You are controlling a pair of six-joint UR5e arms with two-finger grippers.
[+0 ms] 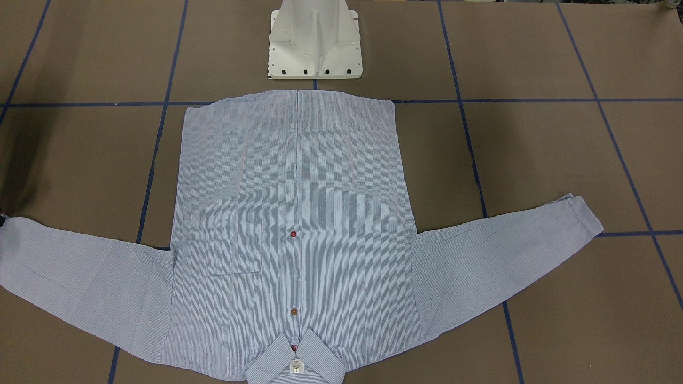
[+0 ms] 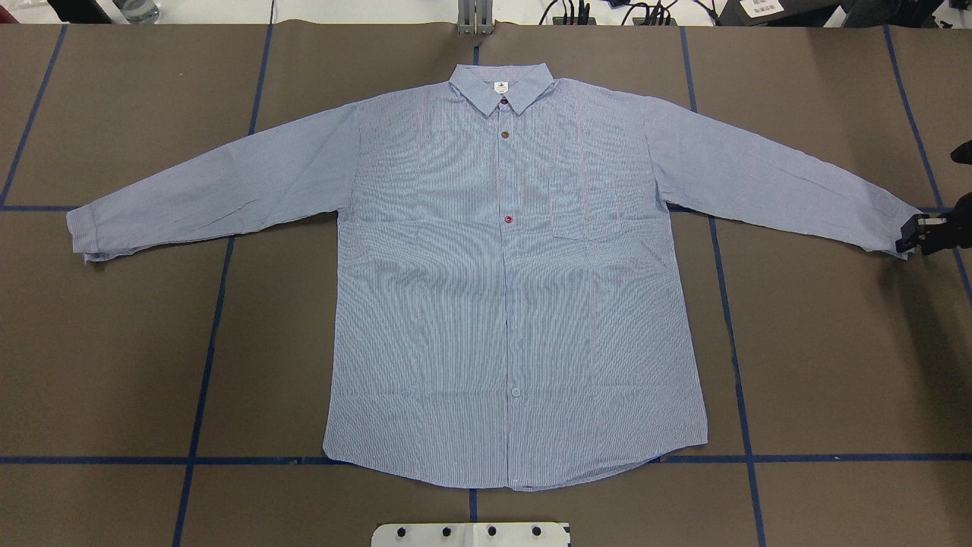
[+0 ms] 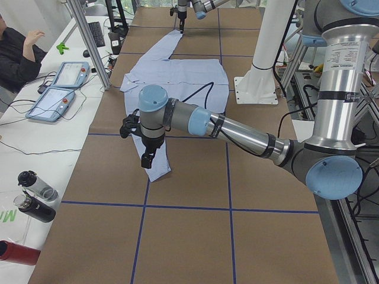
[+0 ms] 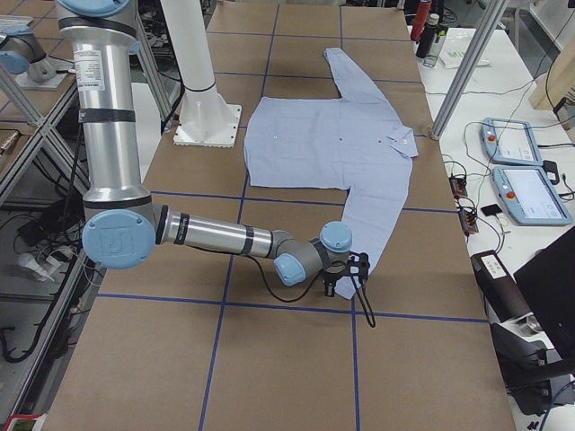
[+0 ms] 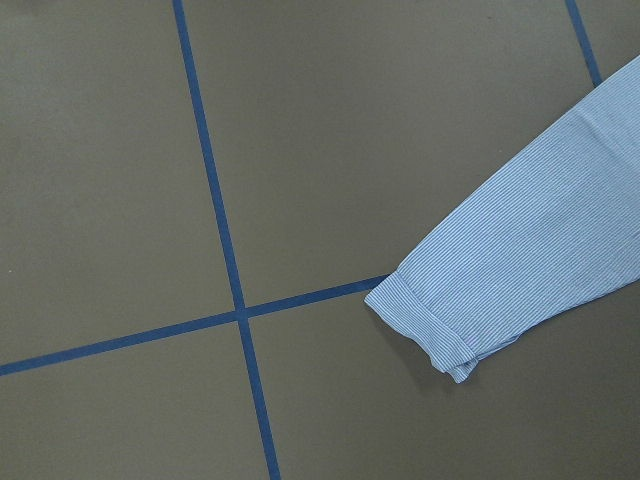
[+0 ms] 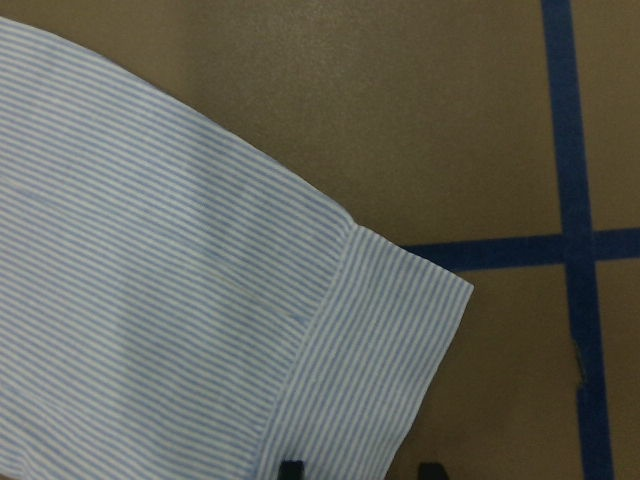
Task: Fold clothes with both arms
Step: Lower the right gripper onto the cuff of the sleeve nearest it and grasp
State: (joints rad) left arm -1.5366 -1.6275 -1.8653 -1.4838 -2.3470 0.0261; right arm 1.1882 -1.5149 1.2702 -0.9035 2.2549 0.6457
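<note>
Shirt (image 2: 501, 304) spread flat and front-up on the brown table (image 2: 114, 365), both sleeves thrown out wide. Over on the left, the left sleeve (image 2: 220, 182) runs out to its cuff (image 5: 425, 320), which lies on a blue tape line, short of the crossing. The left gripper (image 3: 146, 160) hangs over that cuff with its fingers pointing down. Only the side view shows it, well clear of the cloth, and I cannot tell how its jaws stand. Into the middle now: the collar (image 2: 467, 87) sits at the far side with the white neck label (image 2: 502, 86) showing, a red button (image 2: 509, 219) sits on the closed placket, and the hem lies near the white pedestal base (image 1: 315, 42). Out to the right, the right sleeve (image 2: 767, 178) slopes away to the right cuff (image 6: 385, 350). The right gripper (image 6: 360, 468) is down at that cuff with its jaws parted. One of its fingertips (image 6: 291, 468) is over the striped cloth, the other over bare table just past the cuff's edge. Nothing is clamped between them.
</note>
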